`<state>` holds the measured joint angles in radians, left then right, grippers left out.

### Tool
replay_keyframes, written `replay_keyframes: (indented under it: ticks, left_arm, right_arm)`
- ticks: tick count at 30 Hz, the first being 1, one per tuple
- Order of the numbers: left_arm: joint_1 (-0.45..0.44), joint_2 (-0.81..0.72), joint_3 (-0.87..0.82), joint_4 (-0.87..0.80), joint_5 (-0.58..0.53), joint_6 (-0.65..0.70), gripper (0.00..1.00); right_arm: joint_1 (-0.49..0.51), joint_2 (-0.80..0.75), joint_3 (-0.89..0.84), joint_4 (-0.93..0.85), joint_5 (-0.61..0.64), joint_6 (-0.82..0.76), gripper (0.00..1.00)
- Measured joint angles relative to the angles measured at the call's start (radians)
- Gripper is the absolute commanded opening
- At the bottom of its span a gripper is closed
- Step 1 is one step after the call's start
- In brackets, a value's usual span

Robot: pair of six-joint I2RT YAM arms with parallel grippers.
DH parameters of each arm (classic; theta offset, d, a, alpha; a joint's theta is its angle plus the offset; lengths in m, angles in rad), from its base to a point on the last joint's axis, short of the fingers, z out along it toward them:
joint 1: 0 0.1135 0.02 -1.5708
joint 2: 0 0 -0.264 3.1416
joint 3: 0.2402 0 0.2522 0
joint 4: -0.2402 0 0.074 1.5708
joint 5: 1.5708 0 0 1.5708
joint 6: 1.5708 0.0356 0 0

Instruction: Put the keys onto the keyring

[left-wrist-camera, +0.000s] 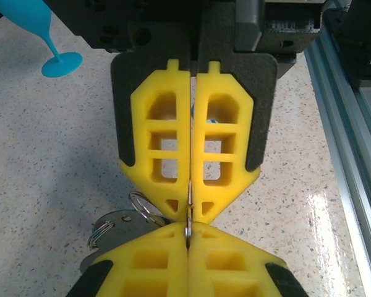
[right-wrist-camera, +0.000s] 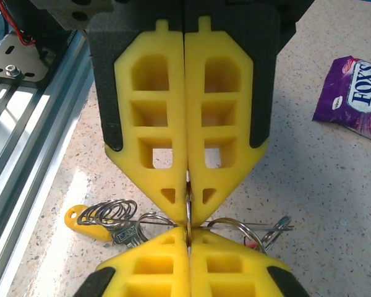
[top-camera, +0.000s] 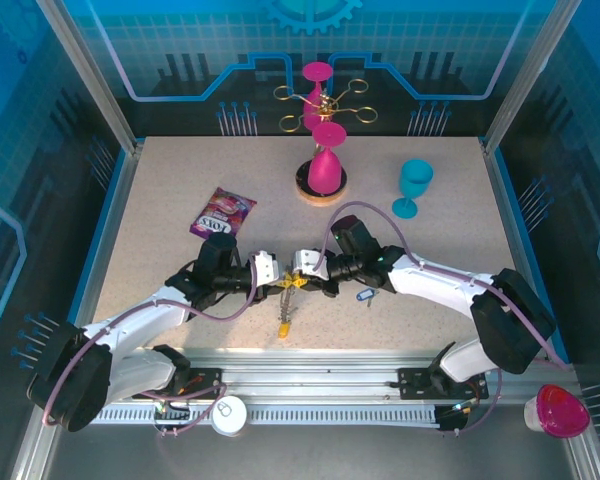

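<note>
Tools meet tip to tip over the middle of the counter point(top-camera: 170, 190). My left tool point(left-wrist-camera: 187, 238) is clenched and my right tool point(right-wrist-camera: 188, 238) is opening. Both have the same thin ring point(left-wrist-camera: 188, 218) between their tips. I cannot tell if that ring belongs to a key or to the keyring.

More loose rings point(right-wrist-camera: 111, 212) and the yellow key point(right-wrist-camera: 80, 221) hang just beside the pinch. The chain point(top-camera: 283, 312) dangles down under the tools. The blue key point(top-camera: 363, 296) lies on the counter by my right arm.

I think the job now is to slide one ring onto the other. My left tool should hold firm while the right lets go. Small moves are best. A hard pull could make the thin ring slip out.

The metal rail point(top-camera: 320, 375) at the near edge is close, so I should not drop low toward it. The packet point(top-camera: 223, 212), pink glass point(top-camera: 325, 170) and blue glass point(top-camera: 414, 185) stand well apart from the tools. My right arm should not sweep the blue key.
</note>
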<state>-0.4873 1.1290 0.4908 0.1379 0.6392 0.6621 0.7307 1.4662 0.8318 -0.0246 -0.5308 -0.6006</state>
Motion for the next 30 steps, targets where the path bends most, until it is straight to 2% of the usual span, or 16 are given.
replay_keyframes:
  ticks: [3, 8, 13, 19, 25, 30]
  left_arm:
    - [-0.005, -0.021, -0.003, 0.011, -0.028, 0.02, 0.0]
    - [-0.066, -0.095, -0.051, 0.058, -0.137, 0.101, 0.0]
    - [-0.14, -0.145, -0.102, 0.096, -0.277, 0.214, 0.0]
    - [-0.208, -0.177, -0.148, 0.15, -0.412, 0.338, 0.0]
    - [-0.242, -0.188, -0.157, 0.173, -0.486, 0.415, 0.0]
    - [-0.244, -0.19, -0.159, 0.182, -0.505, 0.437, 0.0]
  right_arm:
    - [-0.003, -0.024, -0.038, 0.06, 0.013, 0.041, 0.31]
    - [-0.051, -0.166, -0.206, 0.225, 0.089, 0.219, 0.38]
    - [-0.063, -0.275, -0.322, 0.305, 0.2, 0.435, 0.37]
    - [-0.064, -0.352, -0.361, 0.282, 0.348, 0.612, 0.36]
    - [-0.064, -0.391, -0.361, 0.212, 0.459, 0.731, 0.34]
    - [-0.064, -0.394, -0.354, 0.099, 0.559, 0.866, 0.28]
